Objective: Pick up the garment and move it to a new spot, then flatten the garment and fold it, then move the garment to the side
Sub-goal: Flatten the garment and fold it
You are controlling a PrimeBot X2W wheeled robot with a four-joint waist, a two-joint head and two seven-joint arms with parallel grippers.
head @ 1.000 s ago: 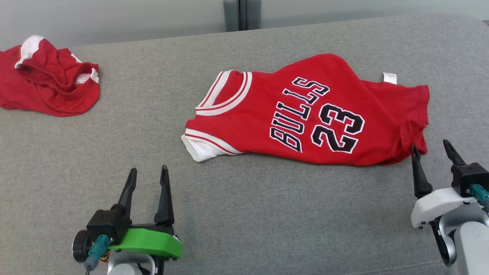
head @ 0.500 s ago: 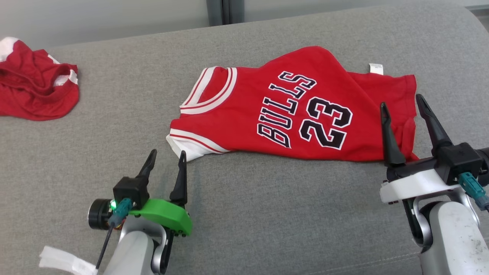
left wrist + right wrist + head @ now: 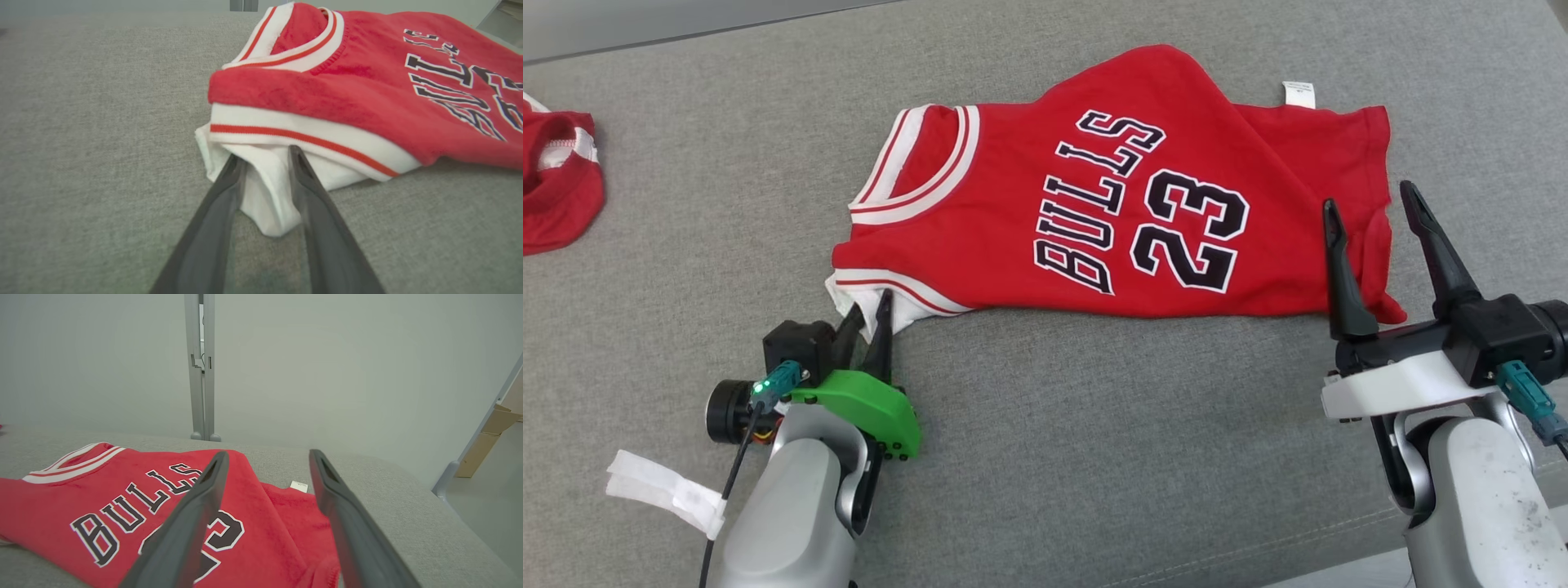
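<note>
A red shirt (image 3: 1094, 204) lies on a grey cushion (image 3: 1094, 457), near the middle. It lies flat, with some folds. It says BULLS and 23 in black letters with white edges. The words run sideways in the head view. The neck hole has white and red stripes and points to the robot's left. The bottom end of the shirt points to the robot's right. A small white tag (image 3: 1298, 92) sticks out at the far edge.

The left claw (image 3: 871, 302) is low on the cushion, at the near left corner of the shirt. That corner is white with a red stripe. In the left wrist view, the two dark fingers sit on each side of a bit of white cloth. The fingers are close together and they touch the cloth. It is not clear if they are squeezing it tight.

The right claw (image 3: 1368, 196) is at the other end of the shirt. Its fingers are wide apart and hold nothing. They point across the bottom end of the shirt.

Another red cloth (image 3: 556, 188) with a white edge lies bunched up at the far left, well apart from the shirt. A strip of white tape (image 3: 666, 490) hangs by the left arm. A grey post (image 3: 200, 367) stands by the pale wall behind the cushion.
</note>
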